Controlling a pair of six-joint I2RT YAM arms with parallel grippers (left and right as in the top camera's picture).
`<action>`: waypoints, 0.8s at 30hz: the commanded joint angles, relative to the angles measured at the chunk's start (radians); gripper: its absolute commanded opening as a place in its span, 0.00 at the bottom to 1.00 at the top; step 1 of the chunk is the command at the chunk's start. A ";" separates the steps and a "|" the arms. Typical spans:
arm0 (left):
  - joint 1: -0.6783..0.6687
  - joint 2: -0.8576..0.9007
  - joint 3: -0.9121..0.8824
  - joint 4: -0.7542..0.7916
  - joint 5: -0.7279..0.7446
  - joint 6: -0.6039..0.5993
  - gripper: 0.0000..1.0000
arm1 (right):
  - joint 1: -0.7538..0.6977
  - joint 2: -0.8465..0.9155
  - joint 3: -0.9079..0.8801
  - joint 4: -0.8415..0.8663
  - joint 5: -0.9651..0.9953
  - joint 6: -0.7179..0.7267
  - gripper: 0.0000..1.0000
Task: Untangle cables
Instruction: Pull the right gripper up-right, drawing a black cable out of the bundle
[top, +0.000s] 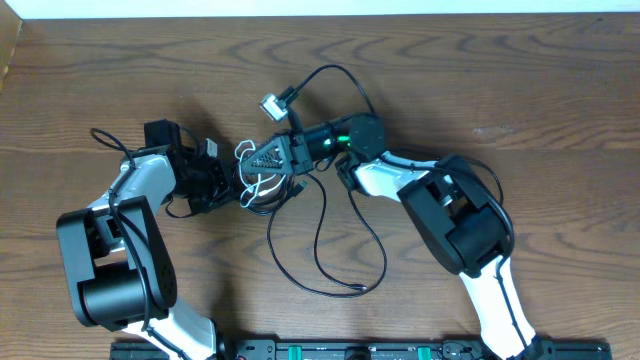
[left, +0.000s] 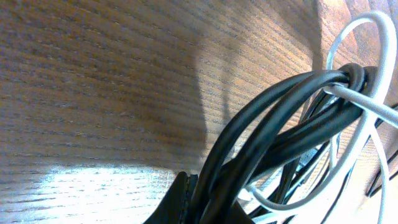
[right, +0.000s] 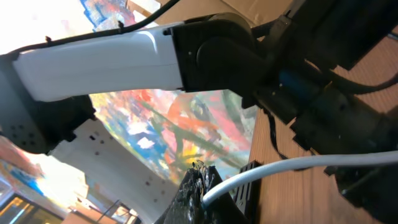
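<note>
The cables lie tangled at mid-table between my two grippers. My left gripper (top: 228, 182) points right and is shut on a bunch of black cables (left: 261, 124), which run up from between its fingers (left: 181, 200). A thin white cable (left: 362, 104) loops through that black bunch. My right gripper (top: 250, 160) points left and is shut on the white cable (right: 311, 163), whose end sits between its fingertips (right: 208, 198). White loops (top: 258, 186) lie just below it. One long black cable (top: 322, 250) sweeps toward the front and ends in a small plug (top: 360, 290).
The right wrist camera juts out behind the right gripper, with a black loop (top: 340, 70) arching over the right wrist. The left arm (right: 99, 59) fills the top of the right wrist view. Thicker arm wires trail at the far left (top: 105, 137).
</note>
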 joint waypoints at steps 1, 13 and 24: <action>0.000 0.008 -0.009 0.000 -0.006 0.005 0.08 | -0.009 -0.132 0.010 0.042 -0.047 0.040 0.01; 0.000 0.008 -0.009 0.000 -0.006 0.006 0.08 | -0.066 -0.378 0.010 0.041 -0.159 0.067 0.01; 0.000 0.008 -0.009 0.000 -0.007 0.010 0.08 | -0.180 -0.506 0.010 0.041 -0.188 0.122 0.01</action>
